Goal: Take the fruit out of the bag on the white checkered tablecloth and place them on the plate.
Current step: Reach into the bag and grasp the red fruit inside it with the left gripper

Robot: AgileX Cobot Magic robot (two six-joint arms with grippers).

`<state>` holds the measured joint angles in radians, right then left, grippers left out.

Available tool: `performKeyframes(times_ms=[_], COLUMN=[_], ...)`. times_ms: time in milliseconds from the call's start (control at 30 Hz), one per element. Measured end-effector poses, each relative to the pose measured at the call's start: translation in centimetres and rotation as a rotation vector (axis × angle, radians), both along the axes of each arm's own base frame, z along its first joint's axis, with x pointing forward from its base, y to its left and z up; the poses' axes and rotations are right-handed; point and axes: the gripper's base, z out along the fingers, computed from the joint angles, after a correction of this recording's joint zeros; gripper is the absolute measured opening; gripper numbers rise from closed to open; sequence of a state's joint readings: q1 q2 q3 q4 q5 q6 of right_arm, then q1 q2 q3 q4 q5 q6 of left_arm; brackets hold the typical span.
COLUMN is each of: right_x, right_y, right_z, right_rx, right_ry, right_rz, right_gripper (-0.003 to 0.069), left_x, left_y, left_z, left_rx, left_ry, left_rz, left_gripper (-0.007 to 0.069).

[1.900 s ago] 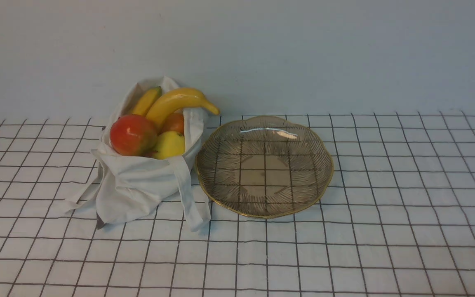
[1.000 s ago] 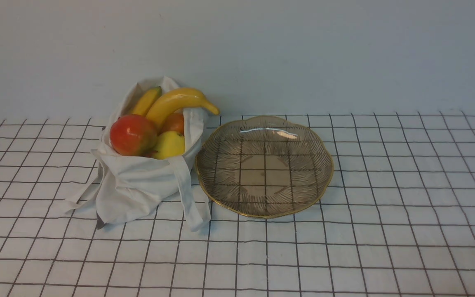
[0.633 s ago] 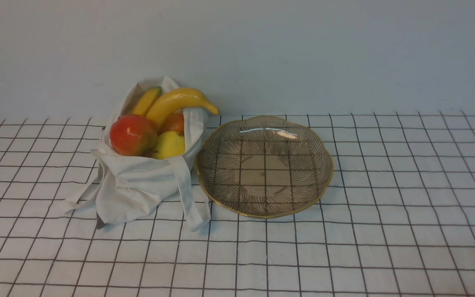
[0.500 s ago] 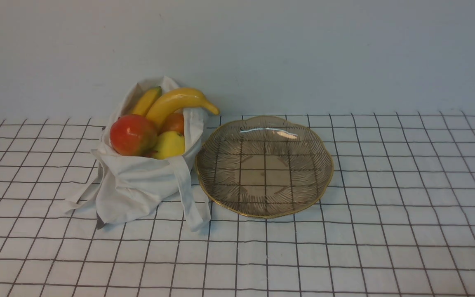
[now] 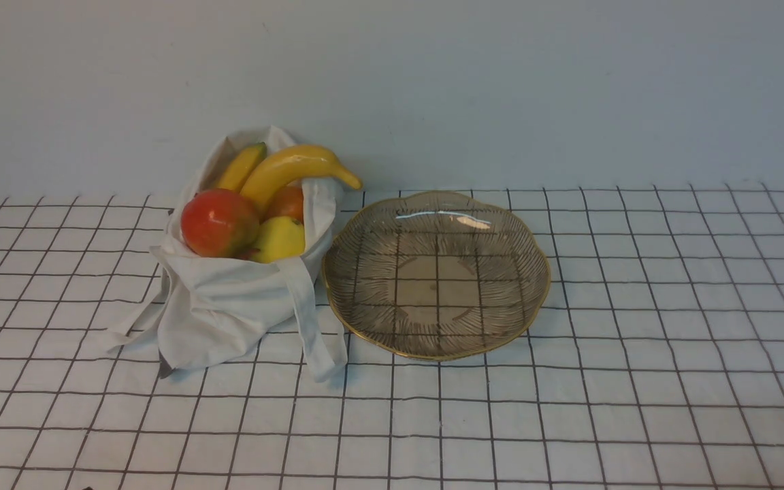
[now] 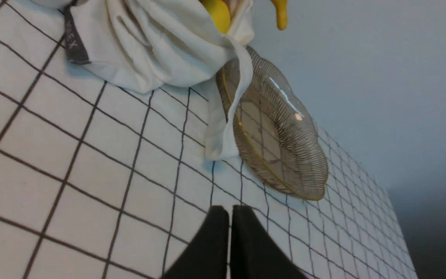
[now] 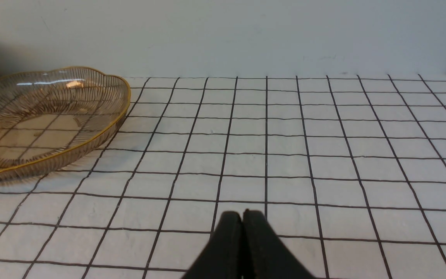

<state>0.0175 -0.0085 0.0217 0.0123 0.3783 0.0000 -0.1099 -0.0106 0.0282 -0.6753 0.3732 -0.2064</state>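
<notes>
- The soft off-white cloth bag (image 5: 229, 306) stood on the white, black-gridded tablecloth (image 5: 637, 306), just left of the ribbed smoky-brown glass plate (image 5: 365, 272)
- The glossy red, yellow and orange fruit (image 5: 220, 222) sat inside the bag
- The left gripper (image 6: 230, 211) and right gripper (image 7: 242, 215) were well short of the plate, black jaws pressed together, empty

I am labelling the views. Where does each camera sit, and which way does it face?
Front: at the robot's middle, facing forward over the bag, fruit and plate; no robot part shows.
Left wrist: low over the tablecloth, facing bag and plate; the shut left gripper shows.
Right wrist: low, facing plate and wall; the shut right gripper shows.
Shared: all three see the plate.
</notes>
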Motion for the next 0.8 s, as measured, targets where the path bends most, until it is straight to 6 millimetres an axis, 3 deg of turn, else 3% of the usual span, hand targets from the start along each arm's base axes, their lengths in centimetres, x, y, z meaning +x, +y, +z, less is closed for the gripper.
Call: performKeyframes(times_ms=[167,233,300,400,500,533,600,700,733,800], right_x=[0.0,0.0,0.0,0.0,0.0,0.0,0.0,0.0,0.0,0.0], right_y=[0.0,0.0,0.0,0.0,0.0,0.0,0.0,0.0,0.0,0.0], right_z=[0.0,0.0,0.0,0.0,0.0,0.0,0.0,0.0,0.0,0.0], right_rx=[0.000,0.000,0.000,0.000,0.000,0.000,0.000,0.000,0.000,0.000], right_ry=[0.000,0.000,0.000,0.000,0.000,0.000,0.000,0.000,0.000,0.000], right_rz=[0.000,0.000,0.000,0.000,0.000,0.000,0.000,0.000,0.000,0.000], right_gripper=[-0.0016,-0.0016,-0.0016,-0.0016,-0.0016,-0.0016,-0.0016,-0.0016,-0.0016,-0.0016], left_x=[0.0,-0.4,-0.5,0.2,2.0,3.8,6.0,8.6,11.3,13.5], left_y=[-0.1,-0.3,-0.5,-0.8,-1.1,-1.1,-0.9,-0.6,-0.3,-0.2], left_z=[0.3,2.1,5.4,7.7,9.2,10.3,10.8,11.4,12.2,12.3], left_rx=[-0.019,-0.021,0.011,0.085,0.229,0.351,0.452,0.557,0.638,0.673], left_ry=[-0.012,-0.043,-0.069,-0.002,0.187,0.326,0.463,0.571,0.627,0.667], left_rz=[-0.009,-0.041,-0.072,-0.116,-0.192,-0.239,-0.276,-0.298,-0.295,-0.292], left_gripper=[-0.0008,-0.0008,-0.0008,-0.0008,-0.0008,-0.0008,-0.0008,-0.0008,-0.0008,-0.0007])
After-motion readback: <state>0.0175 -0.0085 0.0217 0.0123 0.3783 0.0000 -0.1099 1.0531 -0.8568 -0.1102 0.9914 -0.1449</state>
